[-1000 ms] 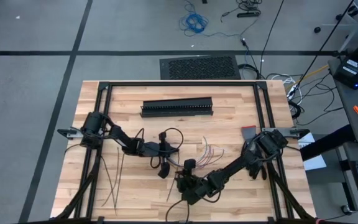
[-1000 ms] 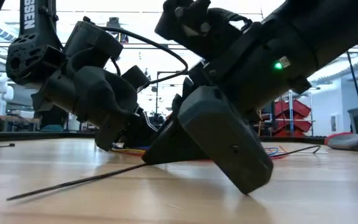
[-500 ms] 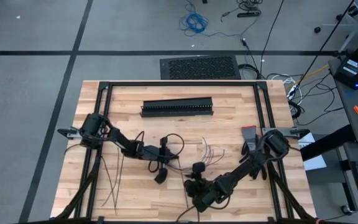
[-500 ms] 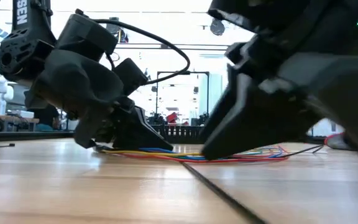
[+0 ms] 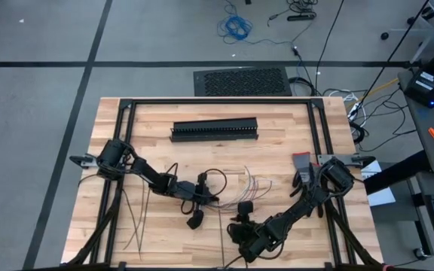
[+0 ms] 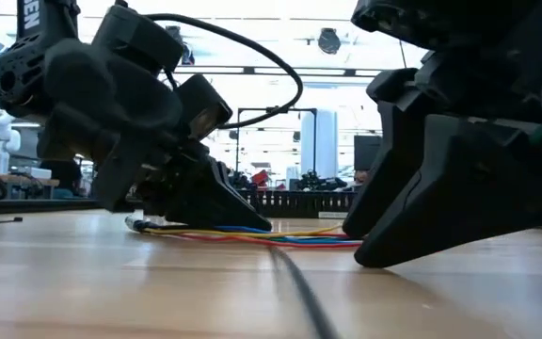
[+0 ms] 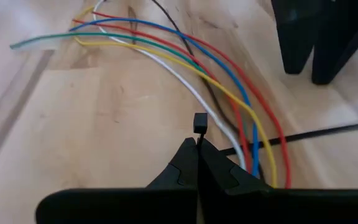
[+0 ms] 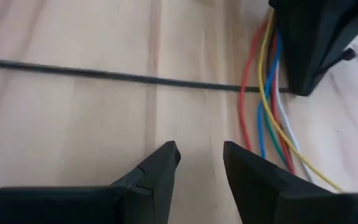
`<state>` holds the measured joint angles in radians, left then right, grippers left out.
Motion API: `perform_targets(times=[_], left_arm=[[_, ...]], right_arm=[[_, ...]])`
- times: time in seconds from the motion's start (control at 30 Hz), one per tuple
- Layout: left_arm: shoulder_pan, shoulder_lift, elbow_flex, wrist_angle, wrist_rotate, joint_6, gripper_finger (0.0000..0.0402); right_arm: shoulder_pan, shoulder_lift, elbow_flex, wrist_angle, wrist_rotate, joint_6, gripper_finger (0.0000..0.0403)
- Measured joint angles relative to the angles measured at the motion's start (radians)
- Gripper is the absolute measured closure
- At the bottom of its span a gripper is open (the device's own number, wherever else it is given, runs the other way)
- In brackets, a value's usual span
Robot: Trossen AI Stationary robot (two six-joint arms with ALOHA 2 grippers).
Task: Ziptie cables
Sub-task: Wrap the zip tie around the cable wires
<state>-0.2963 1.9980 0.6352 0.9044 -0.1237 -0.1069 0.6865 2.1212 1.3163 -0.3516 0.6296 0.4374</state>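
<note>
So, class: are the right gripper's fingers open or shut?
Open: the right gripper shows a clear gap between its fingers, with nothing held.

A light wooden table (image 5: 277, 113) carries a long black slotted duct (image 5: 215, 130) toward twelve o'clock and a small red-and-grey object (image 5: 301, 159) at three o'clock
</note>
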Motion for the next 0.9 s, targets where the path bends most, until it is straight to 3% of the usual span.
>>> perform_targets(times=[0.37,0.53,0.8,0.9], left_arm=[[-0.027,0.0,0.105,-0.121,-0.186,-0.162,0.0401],[-0.027,0.0,0.124,-0.119,-0.205,-0.199,0.0401],[-0.027,0.0,0.124,-0.122,-0.216,-0.242,0.0401],[-0.027,-0.001,0.128,-0.124,-0.222,-0.254,0.0401]], right_arm=[[-0.001,0.0,0.002,-0.023,-0.001,0.008,0.0268],[-0.005,0.0,0.003,-0.069,0.0,0.009,0.0268],[0.02,-0.036,0.003,-0.413,-0.026,0.162,0.0268],[0.041,-0.062,-0.003,-0.459,-0.052,0.181,0.0268]])
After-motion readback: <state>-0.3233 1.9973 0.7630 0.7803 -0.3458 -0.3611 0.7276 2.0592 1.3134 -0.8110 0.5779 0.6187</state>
